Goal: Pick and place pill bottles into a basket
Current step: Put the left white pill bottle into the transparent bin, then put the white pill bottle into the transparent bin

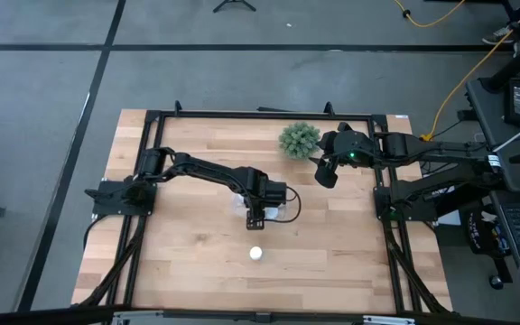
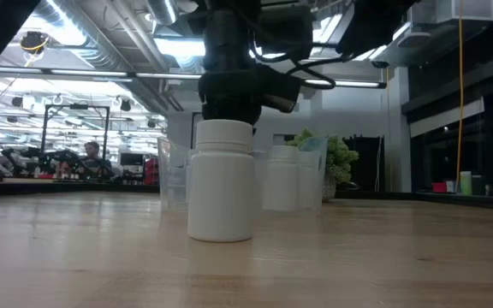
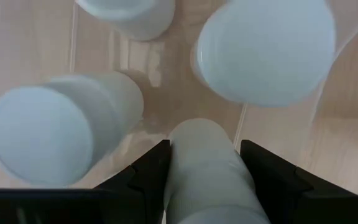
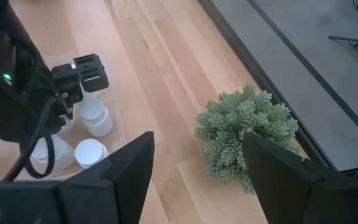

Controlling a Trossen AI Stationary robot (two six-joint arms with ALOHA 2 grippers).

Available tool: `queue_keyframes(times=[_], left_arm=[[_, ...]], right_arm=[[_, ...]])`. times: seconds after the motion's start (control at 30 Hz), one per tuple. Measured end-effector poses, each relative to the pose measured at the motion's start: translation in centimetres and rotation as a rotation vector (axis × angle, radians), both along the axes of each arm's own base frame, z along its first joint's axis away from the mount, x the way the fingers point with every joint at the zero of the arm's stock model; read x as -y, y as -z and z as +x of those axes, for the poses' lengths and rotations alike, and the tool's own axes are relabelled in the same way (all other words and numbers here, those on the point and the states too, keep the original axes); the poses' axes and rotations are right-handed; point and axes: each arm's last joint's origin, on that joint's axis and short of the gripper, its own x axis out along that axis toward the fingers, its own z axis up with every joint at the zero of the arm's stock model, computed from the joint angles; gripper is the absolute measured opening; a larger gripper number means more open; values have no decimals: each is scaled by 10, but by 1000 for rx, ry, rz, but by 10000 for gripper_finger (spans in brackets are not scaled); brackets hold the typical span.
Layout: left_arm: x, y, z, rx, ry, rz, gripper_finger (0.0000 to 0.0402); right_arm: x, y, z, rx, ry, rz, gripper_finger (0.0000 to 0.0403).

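The clear basket (image 1: 283, 213) sits mid-table with several white pill bottles standing in it (image 3: 42, 134) (image 3: 266, 50). My left gripper (image 1: 255, 217) points down into the basket, shut on another pill bottle (image 3: 204, 174). One lone pill bottle (image 1: 255, 254) stands upright on the table nearer the front edge; it is large in the low view (image 2: 221, 180). My right gripper (image 1: 326, 171) is open and empty, above the table beside the green plant (image 1: 299, 140). My left gripper pinches the pill bottle's round sides (image 3: 179, 162) between its two fingers, from above, pointing down. The bottle points down along the fingers, inside the basket, among the standing bottles. Whether its lower end rests on the basket floor I cannot tell.
The green spiky plant (image 4: 247, 134) stands at the far side of the table, close to my right gripper. The table's black frame (image 1: 382, 181) runs along the edges. Bare wood lies around the lone bottle at the front.
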Motion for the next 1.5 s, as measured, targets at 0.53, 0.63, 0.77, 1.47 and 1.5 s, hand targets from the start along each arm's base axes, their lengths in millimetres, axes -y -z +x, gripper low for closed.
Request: queue_keyframes(times=[0.53, 0.63, 0.77, 1.47, 1.5], left_arm=[[-2, 0, 0, 0, -14, 25, 176], [-2, 0, 0, -1, -21, 24, 197], [-2, 0, 0, -1, -24, 21, 209], [0, -35, 3, -16, -67, -2, 298], [0, -38, 3, -24, -67, -1, 305]], right_arm=[[0, 0, 0, 0, -1, -1, 246], [0, 0, 0, -1, -1, -2, 246], [0, 0, 0, -2, -3, -3, 246], [-1, 0, 0, -2, -34, 27, 246], [-1, 1, 0, -2, -38, 31, 246]])
